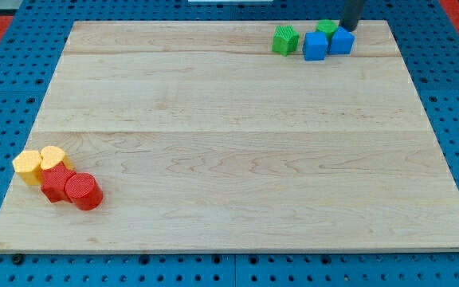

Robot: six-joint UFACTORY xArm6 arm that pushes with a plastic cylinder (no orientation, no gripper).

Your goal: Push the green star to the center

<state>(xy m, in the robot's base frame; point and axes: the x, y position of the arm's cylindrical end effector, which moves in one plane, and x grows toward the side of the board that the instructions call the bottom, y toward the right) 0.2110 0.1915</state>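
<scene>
A green block with an uneven, star-like outline sits near the board's top edge, right of centre. A second green block lies just to its right, partly hidden behind two blue blocks, so its shape is unclear. The dark rod comes down from the view's top. My tip is at the top right of this cluster, right beside the second green block and just behind the right blue block. It is about 75 pixels right of the star-like green block.
The wooden board lies on a blue pegboard surface. At the lower left, two yellow blocks and two red blocks, the last a cylinder, are bunched together near the board's edge.
</scene>
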